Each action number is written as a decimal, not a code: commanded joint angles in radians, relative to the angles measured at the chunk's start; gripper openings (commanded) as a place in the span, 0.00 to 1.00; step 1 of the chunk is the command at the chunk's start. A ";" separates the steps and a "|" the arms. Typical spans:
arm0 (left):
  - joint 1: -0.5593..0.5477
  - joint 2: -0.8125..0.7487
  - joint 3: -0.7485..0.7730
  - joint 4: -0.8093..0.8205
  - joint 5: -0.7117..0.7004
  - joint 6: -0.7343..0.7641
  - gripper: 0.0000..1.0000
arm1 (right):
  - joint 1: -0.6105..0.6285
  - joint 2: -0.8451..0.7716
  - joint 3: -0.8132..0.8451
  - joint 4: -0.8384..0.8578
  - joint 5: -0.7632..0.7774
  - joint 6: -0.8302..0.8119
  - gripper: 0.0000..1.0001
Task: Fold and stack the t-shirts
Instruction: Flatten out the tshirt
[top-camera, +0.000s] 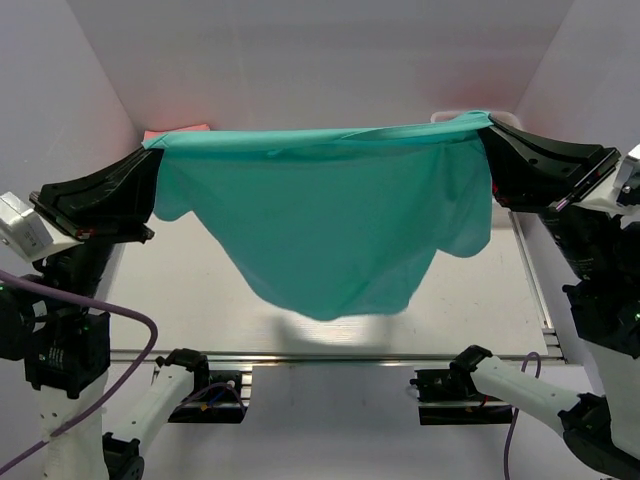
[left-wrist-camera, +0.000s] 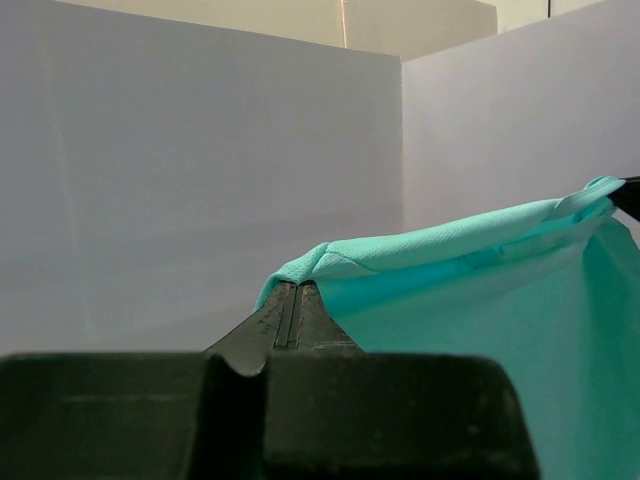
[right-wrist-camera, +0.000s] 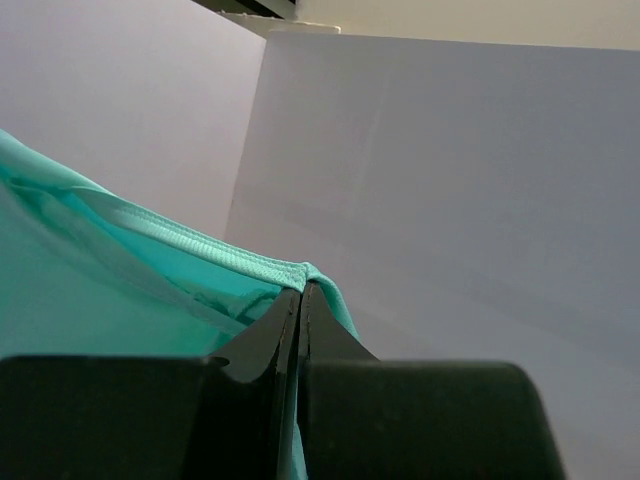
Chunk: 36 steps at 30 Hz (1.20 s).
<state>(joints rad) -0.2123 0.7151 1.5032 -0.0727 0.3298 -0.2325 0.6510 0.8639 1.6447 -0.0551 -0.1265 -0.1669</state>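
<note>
While the left gripper (top-camera: 152, 160) and right gripper (top-camera: 492, 135) clamp its top corners, the teal t-shirt (top-camera: 330, 220) hangs spread above the table (top-camera: 200, 300). Lowering both evenly, edge taut, should lay it flat.

I hold the teal t-shirt (top-camera: 330, 220) aloft by two upper corners, top edge taut, body sagging loosely, a sliver of salmon-pink t-shirt (top-camera: 188, 129) behind it.
</note>
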 joint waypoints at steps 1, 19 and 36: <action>0.008 0.039 0.012 -0.001 -0.021 0.013 0.00 | -0.002 0.023 0.006 0.037 0.057 -0.028 0.00; 0.013 0.884 -0.161 0.063 -0.382 0.013 0.01 | -0.088 0.809 -0.284 0.183 0.604 0.205 0.01; -0.015 0.962 -0.213 -0.136 -0.220 -0.019 1.00 | -0.134 1.022 -0.134 -0.075 0.374 0.273 0.90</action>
<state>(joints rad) -0.2123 1.8046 1.3918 -0.1894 0.0135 -0.2295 0.5171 1.9617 1.5494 -0.1558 0.3328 0.0727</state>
